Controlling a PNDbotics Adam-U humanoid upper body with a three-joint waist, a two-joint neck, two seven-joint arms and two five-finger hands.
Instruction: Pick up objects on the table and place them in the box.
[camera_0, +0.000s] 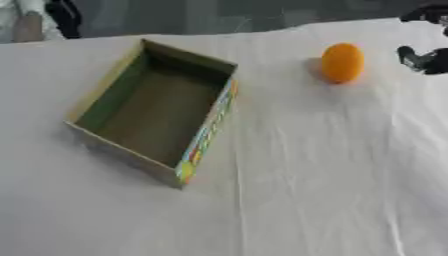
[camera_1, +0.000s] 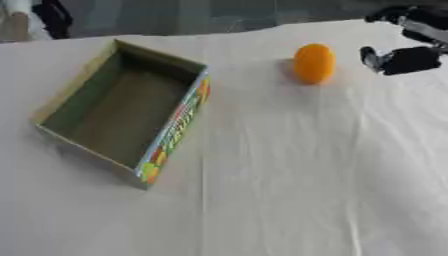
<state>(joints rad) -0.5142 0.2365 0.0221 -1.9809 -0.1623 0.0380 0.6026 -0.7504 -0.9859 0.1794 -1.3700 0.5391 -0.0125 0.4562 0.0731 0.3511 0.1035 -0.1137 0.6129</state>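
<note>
Judging from how things are lying now, nothing is sitting in the box (camera_0: 157, 112) yet: its open inside is showing only bare brown floor and green-tinted walls, so the whole job appears to be ahead. One orange fruit (camera_1: 314, 63) is standing on the white-clothed surface (camera_0: 306, 190), and it is the only loose thing showing there. It is resting just to the left of the right hand (camera_1: 404, 57), near it but not touching, with a strip of cloth showing between them. The box is lying well apart from the hand, farther to its left beyond the fruit, tilted askew with a colourful printed side facing the viewer.

The right hand is coming in from the upper right edge of the view, dark and partly cut off by the frame. One dark finger or thumb is pointing toward the fruit, with other parts above it, so the hand is looking spread rather than closed, and it is holding nothing. It seems to be lining up for a grasp on the fruit, though that is a judgement. The left hand is not showing in either view.
</note>
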